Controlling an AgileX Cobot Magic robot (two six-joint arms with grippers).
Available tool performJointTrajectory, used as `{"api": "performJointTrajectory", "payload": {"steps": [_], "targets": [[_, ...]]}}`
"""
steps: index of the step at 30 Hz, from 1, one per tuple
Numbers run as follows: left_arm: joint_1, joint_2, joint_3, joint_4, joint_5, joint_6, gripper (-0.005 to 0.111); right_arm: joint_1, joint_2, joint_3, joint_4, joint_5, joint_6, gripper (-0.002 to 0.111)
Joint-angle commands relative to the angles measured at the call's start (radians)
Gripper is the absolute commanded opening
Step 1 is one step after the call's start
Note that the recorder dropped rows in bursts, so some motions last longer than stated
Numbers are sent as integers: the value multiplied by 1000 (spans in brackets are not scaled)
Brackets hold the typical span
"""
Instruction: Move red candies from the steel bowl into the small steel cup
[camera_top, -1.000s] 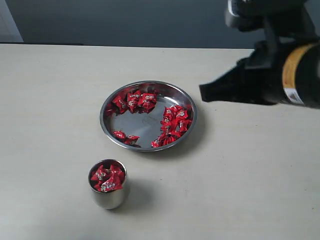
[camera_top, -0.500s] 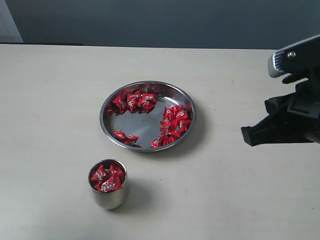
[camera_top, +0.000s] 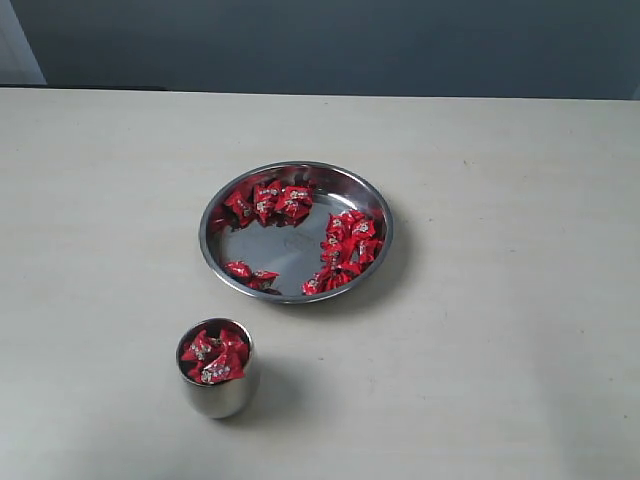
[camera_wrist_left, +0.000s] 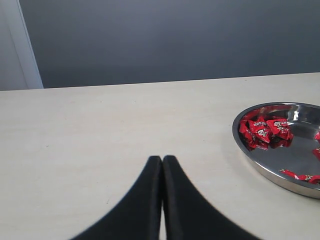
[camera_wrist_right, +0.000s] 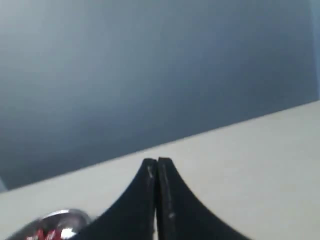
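- Pale desk (camera_top: 520, 380), grey wall: bowl (camera_top: 290, 255) mid-desk holds candies (camera_top: 350, 240); cup (camera_top: 222, 400), nearly full, stands apart from it.
- Left tool (camera_wrist_left: 162, 159) and right tool (camera_wrist_right: 157, 160) are pressed together, empty.
- Spread one, then pinch an outlying candy.

Note for you: no text reads legibly in any view. The red candies (camera_top: 268, 203) in the steel bowl (camera_top: 290, 256) and in the small steel cup (camera_top: 216, 400) carry small silvery-white print on their wrappers; it is too small and blurred for you to make out.
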Motion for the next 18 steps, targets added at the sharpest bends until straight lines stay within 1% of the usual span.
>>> {"api": "performJointTrajectory", "payload": {"steps": [1, 3, 5, 7, 9, 10, 12, 14, 15, 16, 18], "targets": [[4, -5, 2, 2, -6, -2, 0, -214, -98, 22, -20, -167, -55, -1], [4, -5, 2, 2, -6, -2, 0, -318, -98, 22, -20, -293, -114, -1], [4, -5, 2, -3, -6, -2, 0, -383, -98, 22, -20, -400, -159, -1], [4, -5, 2, -3, -6, -2, 0, -430, -98, 22, -20, -457, -154, -1], [4, -5, 2, -3, -6, -2, 0, -448, -98, 22, -5, -497, -117, -1], [4, -5, 2, -3, -6, -2, 0, -451, -98, 22, 73, -497, -98, -1], [4, -5, 2, 0, -6, -2, 0, -451, -98, 6, 312, -455, -94, -1], [4, -5, 2, 0, -6, -2, 0, -451, -98, -20, 509, -398, -167, -1], [4, -5, 2, 0, -6, -2, 0, -451, -98, -33, 622, -391, -286, -1], [4, -5, 2, 0, -6, -2, 0, -451, -98, -40, 733, -399, -448, -1], [4, -5, 2, 0, -6, -2, 0, -451, -98, -39, 1103, -464, -990, -1]]}}
